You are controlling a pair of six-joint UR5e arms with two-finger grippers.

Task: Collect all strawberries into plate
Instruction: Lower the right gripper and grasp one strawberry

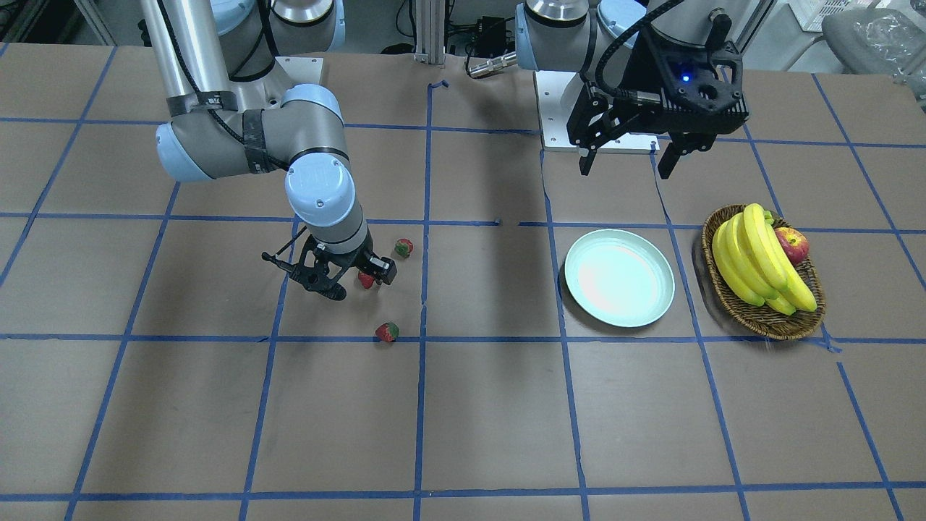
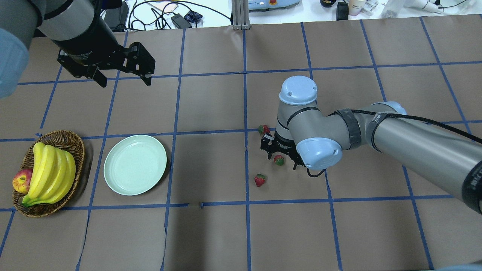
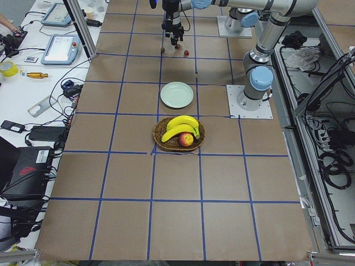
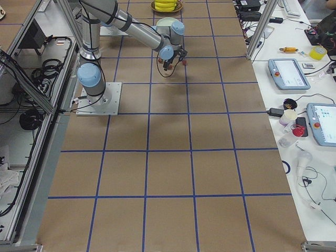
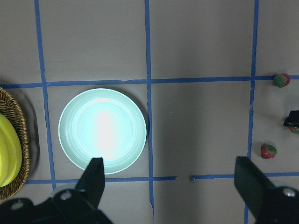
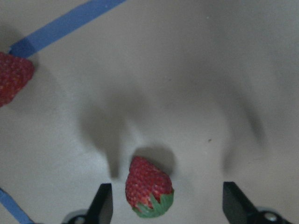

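Note:
Three strawberries lie on the brown paper right of centre: one (image 2: 263, 129) by a blue tape line, one (image 2: 260, 180) nearer the front, and a middle one (image 2: 278, 160). My right gripper (image 2: 280, 158) is low over that middle berry (image 6: 147, 189), open, with a finger on each side and not touching it. In the front-facing view the same berry (image 1: 367, 280) peeks out beside the gripper (image 1: 362, 284). The pale green plate (image 2: 135, 165) sits empty to the left. My left gripper (image 2: 125, 81) hangs open and empty above and behind the plate (image 5: 103, 130).
A wicker basket (image 2: 75, 145) with bananas (image 2: 49, 169) and an apple (image 2: 22, 180) stands left of the plate. Blue tape lines grid the paper-covered table. The right arm's wrist (image 2: 318, 152) overhangs the berries.

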